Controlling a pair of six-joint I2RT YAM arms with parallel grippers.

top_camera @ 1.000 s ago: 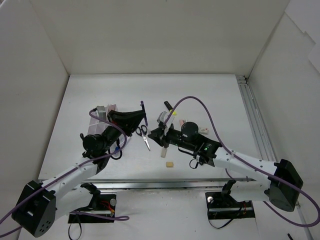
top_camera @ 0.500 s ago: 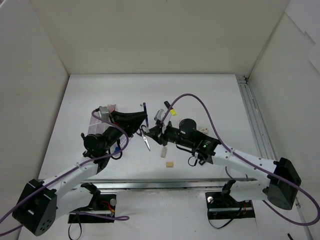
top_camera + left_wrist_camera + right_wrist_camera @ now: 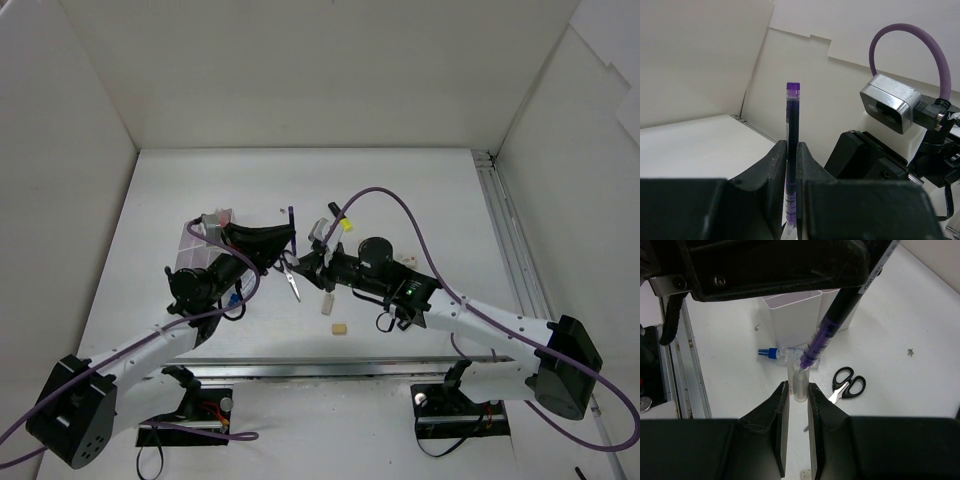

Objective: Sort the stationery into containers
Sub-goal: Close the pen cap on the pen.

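1. Two-handed step, judged as capping: clamped the purple pen [image 3: 792,110] in the left gripper [image 3: 790,150], raised beside the divided box [image 3: 792,310].
2. Pinched its clear cap [image 3: 799,379] in the right gripper [image 3: 798,389], near that box.
3. Called next for seating the cap squarely, then lowering the pen into a compartment.

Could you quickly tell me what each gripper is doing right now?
Left gripper: closed on the purple pen.
Right gripper: closed on the clear pen cap.
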